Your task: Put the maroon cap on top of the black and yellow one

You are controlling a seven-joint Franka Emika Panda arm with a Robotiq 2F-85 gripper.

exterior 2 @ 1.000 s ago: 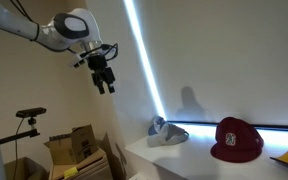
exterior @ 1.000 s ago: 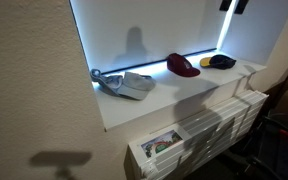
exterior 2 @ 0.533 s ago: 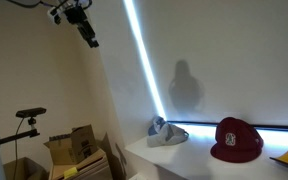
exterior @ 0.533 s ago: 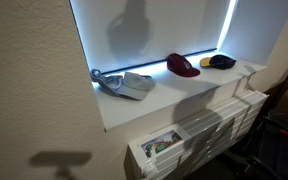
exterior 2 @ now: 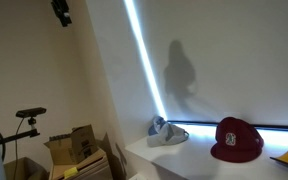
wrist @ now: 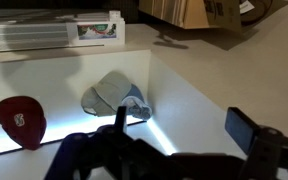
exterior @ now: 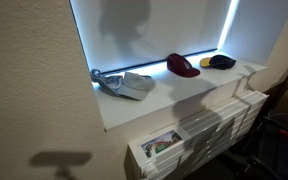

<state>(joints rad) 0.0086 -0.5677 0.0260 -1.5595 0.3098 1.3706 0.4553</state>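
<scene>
Gripper spread wide and empty, you're high up; maroon cap lies well below it, near the black and yellow cap.

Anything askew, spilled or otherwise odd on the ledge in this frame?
Only the grey-white cap: it lies slumped and crumpled near one end of the ledge, whereas the maroon cap keeps its rounded crown. No spill or damage shows.
</scene>
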